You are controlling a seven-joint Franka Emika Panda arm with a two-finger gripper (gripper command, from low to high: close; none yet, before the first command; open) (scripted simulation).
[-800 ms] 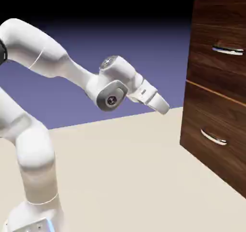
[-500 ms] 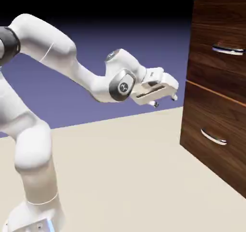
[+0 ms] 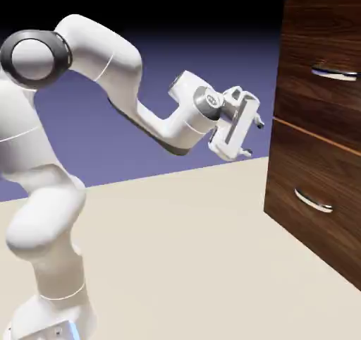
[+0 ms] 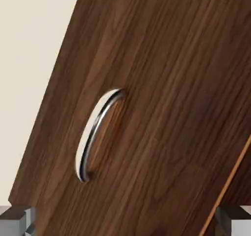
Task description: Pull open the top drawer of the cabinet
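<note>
The cabinet (image 3: 310, 159) is a tall dark wood-grain box at the exterior view's right. Its top drawer (image 3: 310, 102) carries a slim silver handle (image 3: 333, 74), and a thin orange seam (image 3: 310, 137) runs beneath it. My gripper (image 3: 252, 137) hangs open in the air left of the cabinet, a short gap away, at about the seam's height and below the top handle. It holds nothing. In the hand view the grey fingertips (image 4: 14, 219) sit in the bottom corners, facing the lower drawer's bowed handle (image 4: 98, 132).
The lower drawer front (image 3: 303, 211) has a curved silver handle (image 3: 314, 202). The beige table (image 3: 183, 261) stretches from the robot's base to the cabinet's foot. In the hand view the orange seam (image 4: 230, 181) crosses the lower right corner.
The arm's shoulder and elbow have swung up and rightward. The hand has rolled so its fingers point at the cabinet, and it has come a little closer to the front. The jaws stay open.
</note>
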